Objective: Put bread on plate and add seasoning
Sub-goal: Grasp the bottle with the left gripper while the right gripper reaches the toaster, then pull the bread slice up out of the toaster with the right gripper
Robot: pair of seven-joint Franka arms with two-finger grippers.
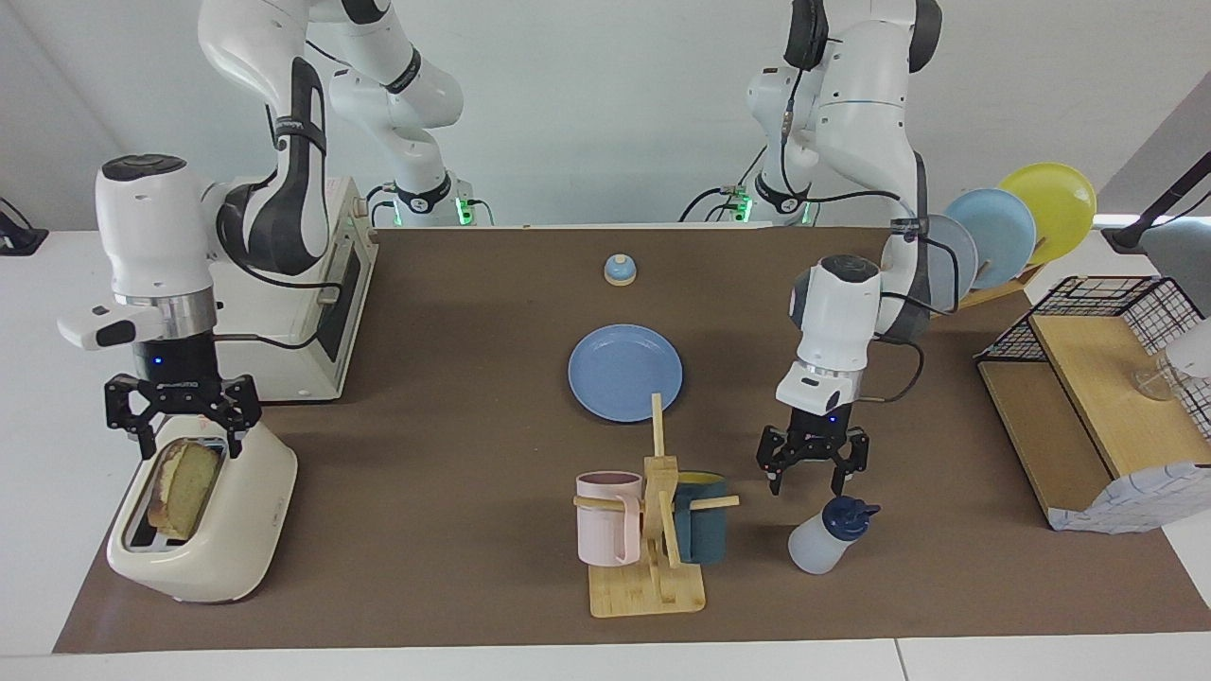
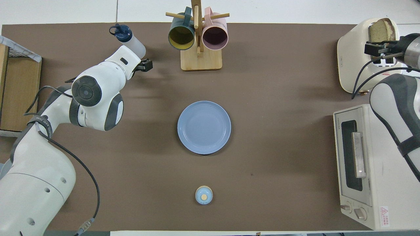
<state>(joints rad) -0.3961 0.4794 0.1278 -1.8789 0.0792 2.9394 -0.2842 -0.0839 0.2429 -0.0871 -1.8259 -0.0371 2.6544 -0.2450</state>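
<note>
In the facing view, the right end effector (image 1: 183, 437) hangs at the left of the frame just above the cream toaster (image 1: 203, 515), its fingers spread wide over the slot and gripping nothing; the bread (image 1: 180, 487) stands upright in that slot, its top edge poking out just below the fingertips. The blue plate (image 1: 624, 372) lies bare at the middle of the brown tabletop (image 1: 454, 454). Right of centre, the left end effector (image 1: 812, 468) points down with its jaws wide, just behind the navy-capped seasoning bottle (image 1: 825, 539), which stands at lower right beside the wooden mug rack (image 1: 653, 530); whether a fingertip touches the cap is not clear. In the overhead view, the bread (image 2: 380, 26) shows at the upper right inside the toaster (image 2: 357, 55), with the right end effector (image 2: 380, 52) over it. The plate (image 2: 204, 127) sits mid-frame. At upper left, the left arm's wrist covers a small part of the seasoning bottle (image 2: 126, 36), and only one dark finger of the left end effector (image 2: 144, 65) shows.
</note>
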